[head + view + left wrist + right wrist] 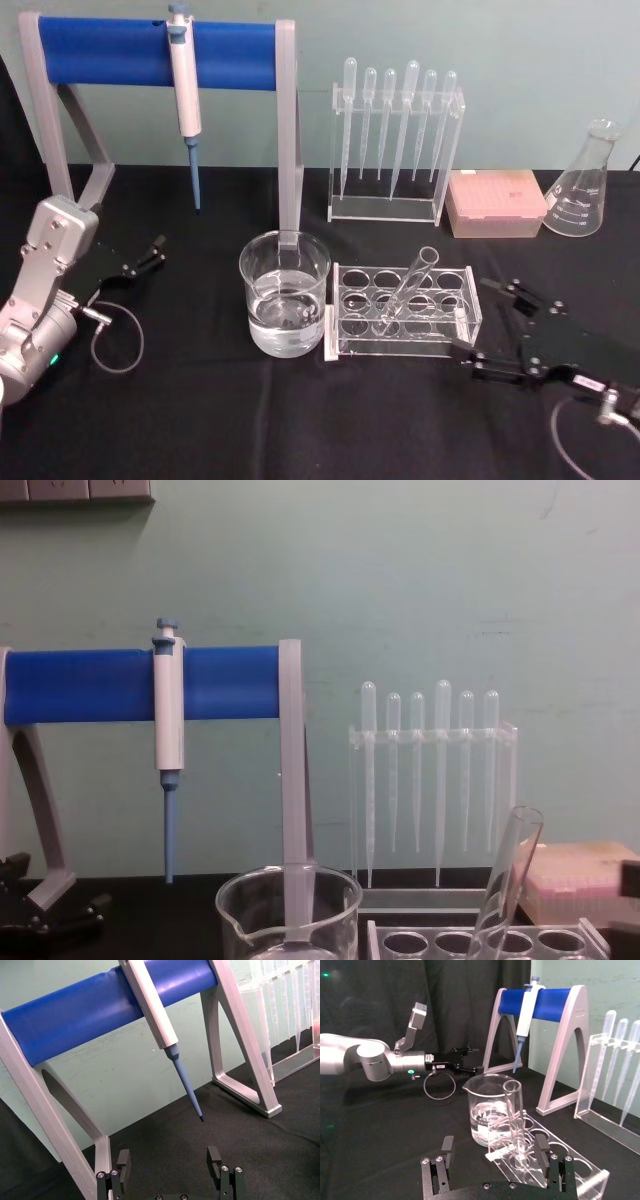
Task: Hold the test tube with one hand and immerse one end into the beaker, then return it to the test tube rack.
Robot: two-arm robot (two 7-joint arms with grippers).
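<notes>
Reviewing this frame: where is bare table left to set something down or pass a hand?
Bare: the strip of table in front of the beaker and test tube rack, between the arms; also between the left gripper and the beaker. Crowded: the beaker sits close beside the rack, and the open right gripper is at the rack's right end.

Silver arm (45,285), black left pincer (155,252), looped grey cable (142,338).

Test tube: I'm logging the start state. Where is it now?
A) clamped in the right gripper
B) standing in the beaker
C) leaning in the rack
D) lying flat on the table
C: the test tube leans in a hole of the test tube rack, with the open right gripper beside the rack.
</notes>
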